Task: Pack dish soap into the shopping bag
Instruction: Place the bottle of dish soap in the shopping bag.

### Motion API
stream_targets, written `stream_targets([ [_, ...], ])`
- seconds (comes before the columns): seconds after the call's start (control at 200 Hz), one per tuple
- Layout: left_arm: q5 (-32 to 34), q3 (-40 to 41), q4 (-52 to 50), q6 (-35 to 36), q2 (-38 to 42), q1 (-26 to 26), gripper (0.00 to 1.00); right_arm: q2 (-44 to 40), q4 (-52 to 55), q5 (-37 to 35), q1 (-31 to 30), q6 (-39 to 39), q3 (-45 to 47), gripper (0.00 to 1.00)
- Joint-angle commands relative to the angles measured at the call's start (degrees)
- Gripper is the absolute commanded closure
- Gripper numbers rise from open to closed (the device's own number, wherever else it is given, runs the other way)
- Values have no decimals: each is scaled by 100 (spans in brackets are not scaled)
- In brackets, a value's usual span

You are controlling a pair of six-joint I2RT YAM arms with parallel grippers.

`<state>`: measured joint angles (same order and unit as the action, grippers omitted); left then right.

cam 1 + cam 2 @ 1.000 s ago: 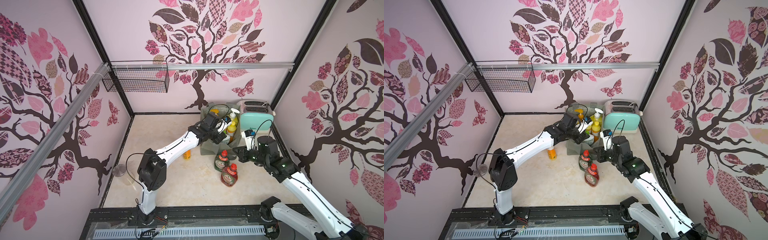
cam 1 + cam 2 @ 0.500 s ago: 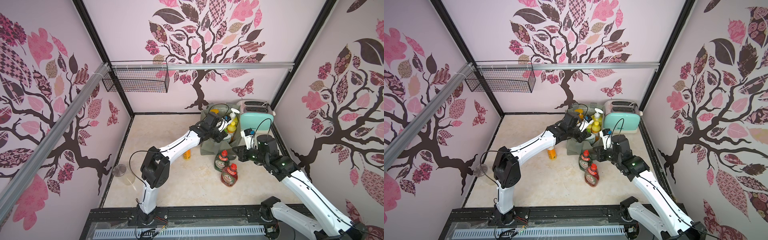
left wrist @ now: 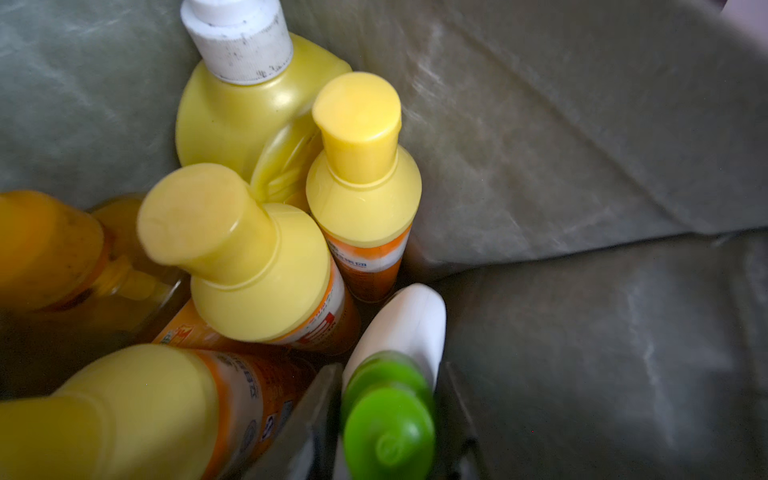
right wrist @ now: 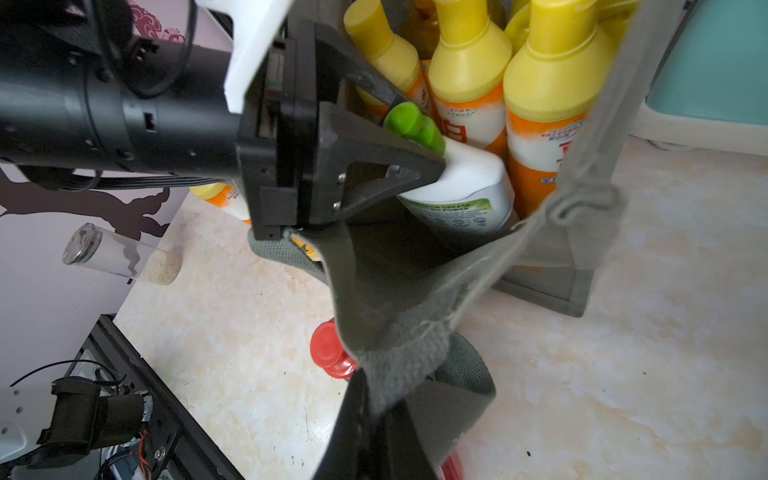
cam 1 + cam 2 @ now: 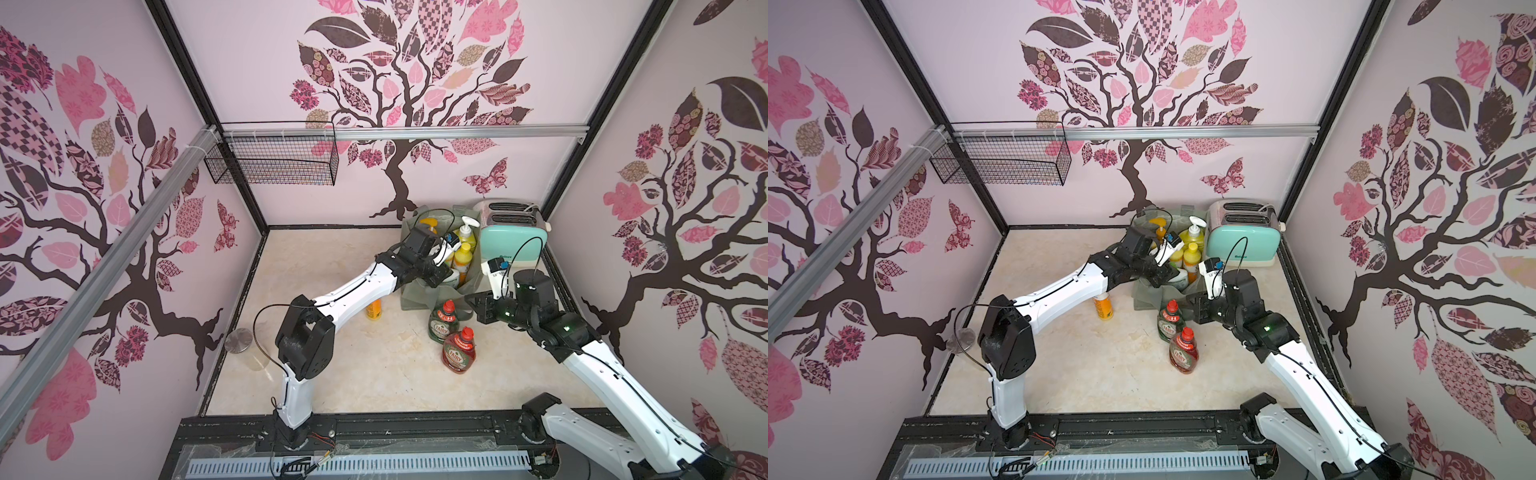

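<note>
The grey-green shopping bag (image 5: 415, 293) stands by the back wall and holds several dish soap bottles: an orange pump (image 5: 430, 224), a big yellow white-pump (image 5: 467, 232) and small orange yellow-capped ones (image 3: 361, 166). My left gripper (image 3: 390, 368) reaches into the bag. Its jaws are open and stand either side of the neck of the white green-capped bottle (image 4: 461, 187), which leans inside. My right gripper (image 4: 374, 415) is shut on the bag's strap handle (image 4: 415, 365) and holds the front rim out. Green Fairy (image 5: 444, 326), red Fairy (image 5: 458, 353) and one small orange bottle (image 5: 374, 309) stand on the floor.
A mint toaster (image 5: 509, 232) stands right of the bag against the back wall. A glass jar with a metal lid (image 5: 241, 345) stands by the left wall. A black wire basket (image 5: 274, 160) hangs high at the back left.
My left gripper has sunk a little deeper into the bag with the white bottle, and its jaws have widened. The right arm still holds the strap in the same place.
</note>
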<state>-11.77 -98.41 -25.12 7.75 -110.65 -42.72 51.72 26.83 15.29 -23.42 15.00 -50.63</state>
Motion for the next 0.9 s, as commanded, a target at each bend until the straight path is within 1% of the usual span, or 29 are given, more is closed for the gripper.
stream_targets([
  [0.0,-70,-20,-147,-162,502,48,43,-109,-29,75,4,-89,-395,90],
  [0.085,-178,-59,-226,-293,724,51,32,-101,-44,63,4,-100,-353,87],
  [0.125,-222,-66,-257,-354,828,49,29,-101,-48,53,2,-105,-335,85],
  [0.26,-181,-38,-403,-569,1222,48,27,-86,-48,27,5,-128,-281,81],
  [0.47,429,459,-538,-1003,2061,49,27,-97,-25,16,4,-162,-241,79],
  [0.61,1333,775,-854,-1562,2501,65,27,-110,-10,100,10,-125,-342,78],
  [0.675,1607,903,-984,-1901,2631,136,27,-117,-28,211,4,-77,-526,77],
  [0.715,1607,996,-1033,-2090,2683,235,26,-103,-44,312,7,-53,-700,77],
  [0.765,1476,1156,-1019,-2287,2733,384,22,-56,-67,437,4,-43,-951,75],
  [0.85,1300,1424,-933,-2483,2779,535,12,127,-86,614,9,-97,-1411,71],
  [0.895,1239,1481,-935,-2518,2773,537,9,310,-58,694,6,-159,-1684,68],
])
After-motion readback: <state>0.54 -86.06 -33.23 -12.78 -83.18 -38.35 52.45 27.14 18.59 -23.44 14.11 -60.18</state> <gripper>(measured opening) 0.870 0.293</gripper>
